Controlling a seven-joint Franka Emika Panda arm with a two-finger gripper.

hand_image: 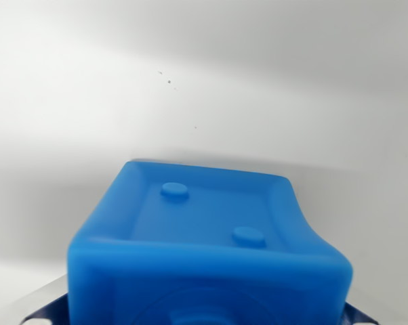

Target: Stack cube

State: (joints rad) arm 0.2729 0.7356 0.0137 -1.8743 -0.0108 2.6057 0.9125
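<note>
A blue cube [211, 237] fills the lower half of the wrist view, very close to the camera. Its top face is recessed and carries two round studs. Only slivers of my gripper [204, 317] show: a silver and blue finger piece [38, 313] at the bottom left corner and a blue one [358, 314] at the bottom right. They sit tight against the cube's two sides, so the gripper is shut on the cube. The cube's underside and whatever lies beneath it are hidden. No second cube is in view.
A plain white surface [258, 81] spreads behind and around the cube, with a few tiny dark specks [167, 78] on it. A soft grey shadow lies to the cube's left.
</note>
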